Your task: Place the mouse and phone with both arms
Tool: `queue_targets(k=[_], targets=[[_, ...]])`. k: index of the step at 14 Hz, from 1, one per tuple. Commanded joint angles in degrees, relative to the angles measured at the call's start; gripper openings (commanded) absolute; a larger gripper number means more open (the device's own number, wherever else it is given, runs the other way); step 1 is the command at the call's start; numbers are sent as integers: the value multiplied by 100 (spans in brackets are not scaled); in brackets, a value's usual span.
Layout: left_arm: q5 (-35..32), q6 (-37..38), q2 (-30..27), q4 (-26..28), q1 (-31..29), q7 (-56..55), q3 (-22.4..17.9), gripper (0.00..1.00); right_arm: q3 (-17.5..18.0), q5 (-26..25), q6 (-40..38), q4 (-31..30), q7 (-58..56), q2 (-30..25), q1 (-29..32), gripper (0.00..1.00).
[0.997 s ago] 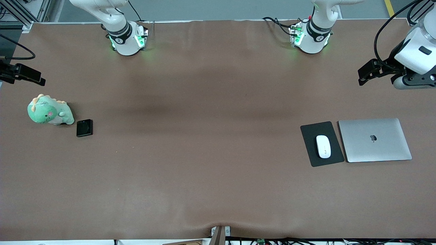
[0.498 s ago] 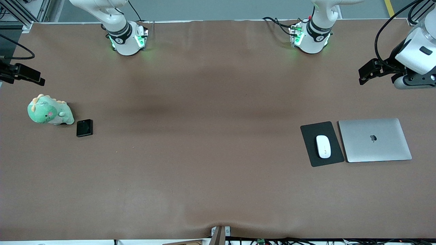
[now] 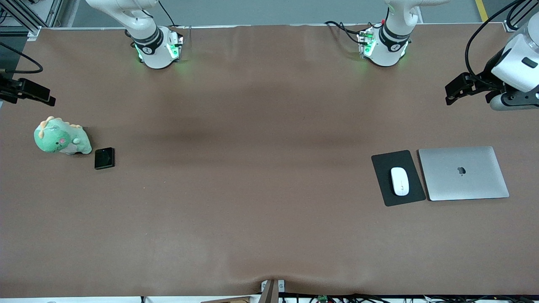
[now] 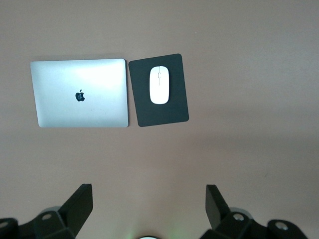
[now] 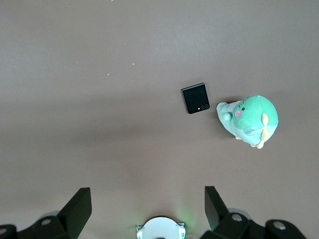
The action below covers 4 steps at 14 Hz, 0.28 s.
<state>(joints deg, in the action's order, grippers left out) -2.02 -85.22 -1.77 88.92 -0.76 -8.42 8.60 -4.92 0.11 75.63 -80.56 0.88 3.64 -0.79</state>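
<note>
The white mouse (image 3: 399, 181) lies on a black mouse pad (image 3: 384, 168) toward the left arm's end of the table; it also shows in the left wrist view (image 4: 159, 84). The black folded phone (image 3: 104, 158) lies toward the right arm's end, and shows in the right wrist view (image 5: 195, 98). My left gripper (image 3: 457, 89) hangs high over bare table at its end, open and empty (image 4: 148, 191). My right gripper (image 3: 29, 91) hangs high over the table's edge at its end, open and empty (image 5: 146, 193).
A closed silver laptop (image 3: 463, 173) lies beside the mouse pad, toward the left arm's end. A green plush dinosaur (image 3: 62, 136) sits beside the phone. The arms' green-lit bases (image 3: 158, 46) stand along the table's edge farthest from the front camera.
My left gripper has drifted slightly toward its end of the table. The right gripper has barely moved. Mouse and phone lie where they were.
</note>
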Motion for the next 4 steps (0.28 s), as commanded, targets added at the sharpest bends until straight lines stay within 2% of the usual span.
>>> queue_targets(k=[1,4], targets=[[132,146,-16,-77,-30,121,-25,100,-35,-99,-49,76,106,-13,-61,100],[132,146,-25,-77,-30,121,-25,100,-35,-81,-49,76,106,-13,-79,100]])
